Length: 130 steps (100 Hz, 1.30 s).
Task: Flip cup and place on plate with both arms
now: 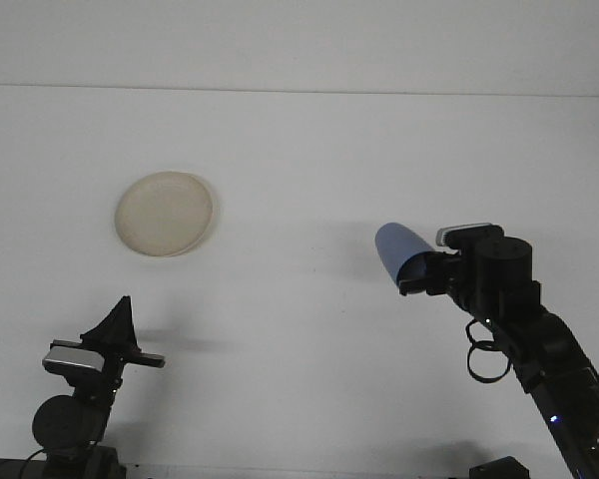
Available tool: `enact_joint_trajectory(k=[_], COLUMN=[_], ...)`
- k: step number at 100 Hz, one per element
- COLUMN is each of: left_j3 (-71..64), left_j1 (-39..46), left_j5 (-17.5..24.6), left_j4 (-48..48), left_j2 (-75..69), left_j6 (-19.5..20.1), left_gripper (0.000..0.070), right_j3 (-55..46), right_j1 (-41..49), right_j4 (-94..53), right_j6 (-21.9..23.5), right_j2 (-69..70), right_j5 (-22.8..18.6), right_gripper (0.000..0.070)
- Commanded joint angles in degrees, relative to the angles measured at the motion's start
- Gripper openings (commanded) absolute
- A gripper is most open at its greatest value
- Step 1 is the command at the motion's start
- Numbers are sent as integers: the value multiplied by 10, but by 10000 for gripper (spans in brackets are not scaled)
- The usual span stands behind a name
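A round beige plate (165, 214) lies on the white table (299, 150) at the left. A blue cup (397, 249) is held up off the table at the right, tilted with its closed end up and to the left. My right gripper (416, 273) is shut on the cup's lower end, the arm rising from the bottom right corner. My left gripper (117, 329) stays low at the bottom left, below the plate, its dark fingers pointing up and together with nothing in them.
The back edge of the table (299, 90) runs across the top of the view.
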Motion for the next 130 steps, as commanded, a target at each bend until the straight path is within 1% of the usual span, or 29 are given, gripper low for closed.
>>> enact_joint_trajectory(k=[1, 8, 17, 28, 48, 63, 75, 94, 130], left_j3=[-10, -10, -10, -10, -10, -10, -10, -10, -10], left_j1=[0, 0, 0, 0, 0, 0, 0, 0, 0], left_j5=[-2, -2, -2, -1, -2, -2, -2, -1, -2], left_j4=[7, 7, 7, 7, 7, 7, 7, 7, 7], left_j2=[-1, -1, -1, -1, -1, -1, -1, -1, -1], left_j6=[-1, -1, -1, -1, -1, -1, -1, -1, -1], left_gripper=[12, 12, 12, 12, 12, 12, 12, 12, 12], right_j3=[29, 63, 106, 168, 269, 330, 351, 354, 354], right_j1=[33, 71, 109, 147, 189, 210, 223, 236, 240], right_j4=[-45, -99, -150, -232, -348, -399, -410, -425, -411], right_j6=[46, 60, 79, 85, 75, 53, 40, 27, 14], right_j2=[7, 13, 35, 85, 204, 300, 359, 417, 447], right_j5=[24, 42, 43, 40, 41, 41, 36, 36, 30], right_gripper=[0, 0, 0, 0, 0, 0, 0, 0, 0])
